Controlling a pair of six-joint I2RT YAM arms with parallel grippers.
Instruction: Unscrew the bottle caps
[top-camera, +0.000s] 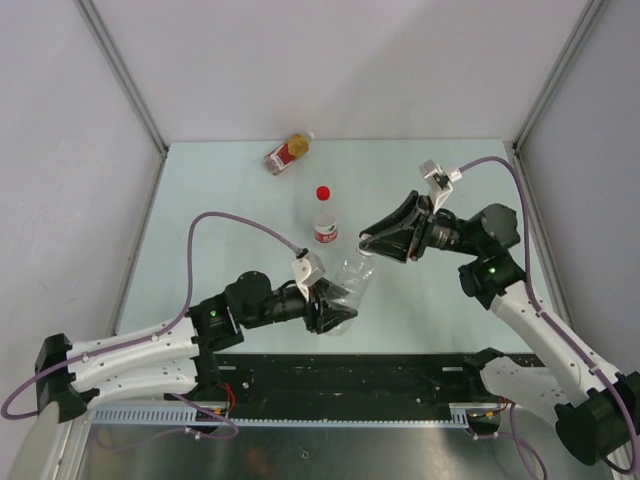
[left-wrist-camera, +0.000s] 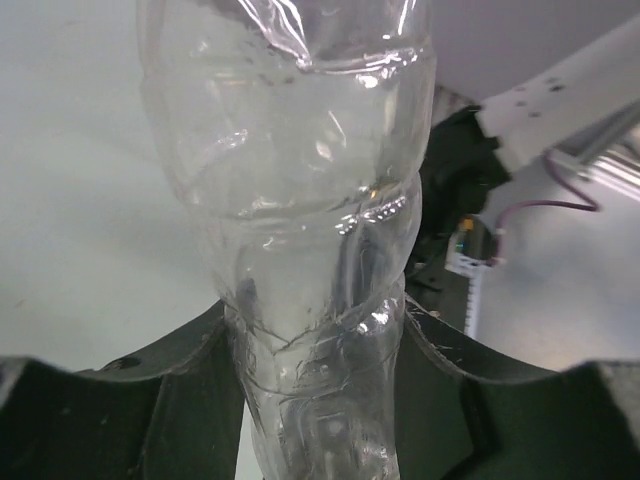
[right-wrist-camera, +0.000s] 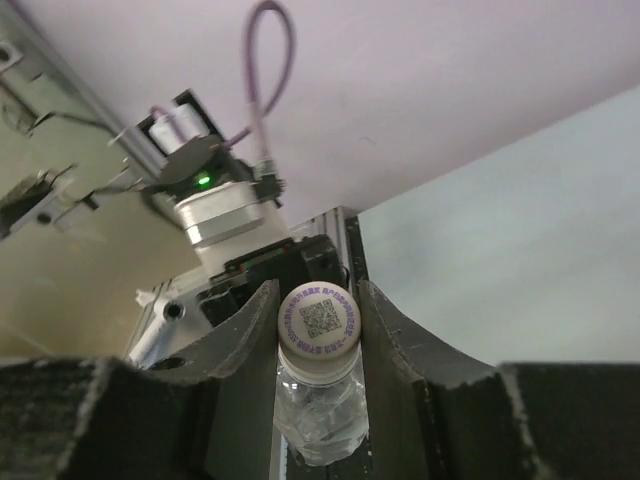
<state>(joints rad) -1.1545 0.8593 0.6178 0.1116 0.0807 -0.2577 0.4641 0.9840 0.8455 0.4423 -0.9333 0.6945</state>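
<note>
Clear unlabelled bottle (left-wrist-camera: 300, 200): thin, creased, looks empty, so light and soft; likely to buckle under torque. Left gripper (left-wrist-camera: 315, 335) is pinched on its body; a hold nearer the stiffer neck would be better. White cap (right-wrist-camera: 318, 320) is clamped between the fingers of the right gripper (right-wrist-camera: 318, 292); smooth, may slip. Red-capped bottle (top-camera: 325, 215) stands just beyond both grippers' tips, with the amber bottle (top-camera: 288, 153) lying farther out. Table (top-camera: 200, 200) is smooth and pale, with plain walls (top-camera: 80, 120) around it.

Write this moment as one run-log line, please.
left gripper: holds clear bottle | right gripper: clamped on its white cap | red-capped bottle: upright | amber bottle: lying, far edge
</note>
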